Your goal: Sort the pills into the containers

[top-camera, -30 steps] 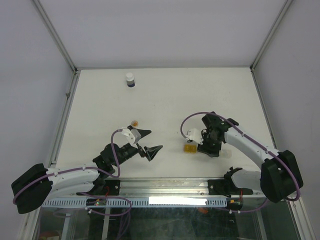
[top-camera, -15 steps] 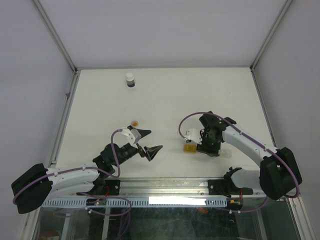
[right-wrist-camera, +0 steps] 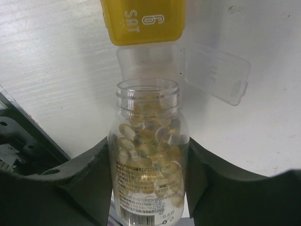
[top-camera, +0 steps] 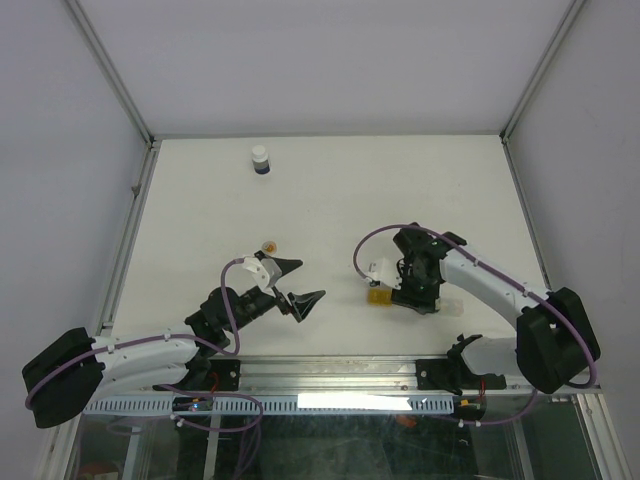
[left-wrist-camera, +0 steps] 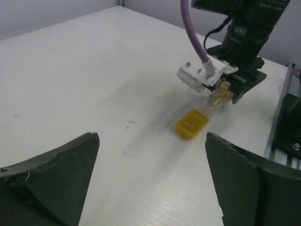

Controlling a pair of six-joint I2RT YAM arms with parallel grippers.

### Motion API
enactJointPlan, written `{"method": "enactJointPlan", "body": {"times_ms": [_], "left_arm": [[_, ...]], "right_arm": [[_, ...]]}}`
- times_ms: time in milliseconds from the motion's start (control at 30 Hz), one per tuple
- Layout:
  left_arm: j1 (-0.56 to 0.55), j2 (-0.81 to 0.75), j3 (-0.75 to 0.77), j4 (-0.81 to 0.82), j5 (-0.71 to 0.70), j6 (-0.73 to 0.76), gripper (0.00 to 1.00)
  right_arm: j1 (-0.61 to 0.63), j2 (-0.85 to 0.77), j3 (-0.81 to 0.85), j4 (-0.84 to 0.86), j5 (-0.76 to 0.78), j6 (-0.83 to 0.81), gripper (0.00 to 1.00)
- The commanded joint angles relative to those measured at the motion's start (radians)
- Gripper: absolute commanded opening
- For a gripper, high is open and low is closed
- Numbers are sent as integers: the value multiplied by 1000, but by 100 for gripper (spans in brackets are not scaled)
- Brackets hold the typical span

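My right gripper is shut on a small clear vial full of tan-yellow pills. The vial is tipped, with its open mouth right at a clear compartment whose lid stands open. The yellow compartment marked SAT adjoins it and is closed; it also shows in the top view and the left wrist view. The rest of the strip is partly hidden under the gripper. My left gripper is open and empty, left of the strip.
A white-capped dark blue bottle stands near the far edge of the table, left of centre. A small orange-tinted round thing lies just beyond my left gripper. A metal rail runs along the near edge.
My right arm has shifted slightly left, but the gripper with the vial has stayed in place. The left arm has not moved.
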Motion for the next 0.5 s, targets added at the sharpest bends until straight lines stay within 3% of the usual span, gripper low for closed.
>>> {"method": "enactJointPlan", "body": {"times_ms": [0,467], "left_arm": [[2,-18,-11,36,-14,3,99],[2,-21,-13,35,-14,3,99]], "right_arm": [[13,3,48,-19,28,15,0],[24,1,58,-25,25,23,0]]}}
